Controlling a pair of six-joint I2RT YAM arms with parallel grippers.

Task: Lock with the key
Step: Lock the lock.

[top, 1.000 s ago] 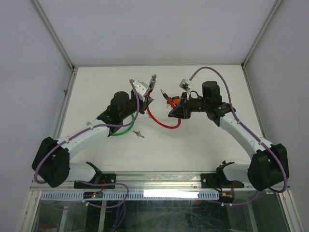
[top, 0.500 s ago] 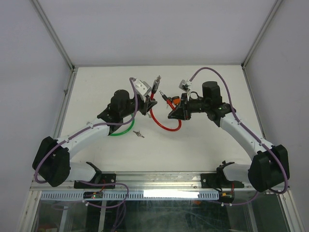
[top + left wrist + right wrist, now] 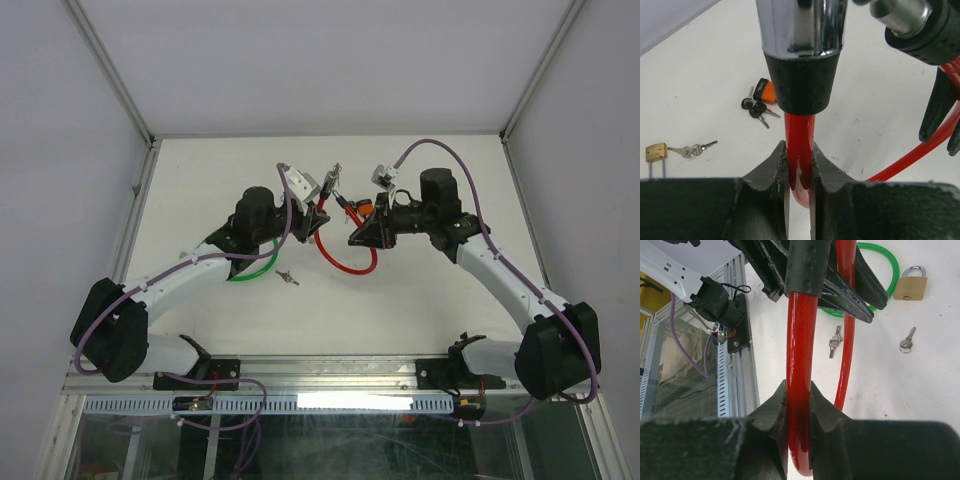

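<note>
Cable lock point(image 3: 350, 264), red, likely springy and slick with heavier metal ends, is held over the table point(image 3: 200, 180): left gripper point(image 3: 799, 172) pinches it narrowly just under the chrome head point(image 3: 802, 25), right gripper point(image 3: 799, 407) likewise under a black sleeve point(image 3: 807, 265), probably the steadiest holds; keys point(image 3: 757, 106) lie untouched.

The white tubular left arm point(image 3: 185, 278) and its twin, the right arm point(image 3: 497, 270), carry chunky black joint housings point(image 3: 105, 335) and looping purple cables point(image 3: 432, 141) (slack near the shoulders). The left gripper point(image 3: 799, 162) and right gripper point(image 3: 799, 400) have matte black, wedge-shaped fingers point(image 3: 765, 175).
</note>
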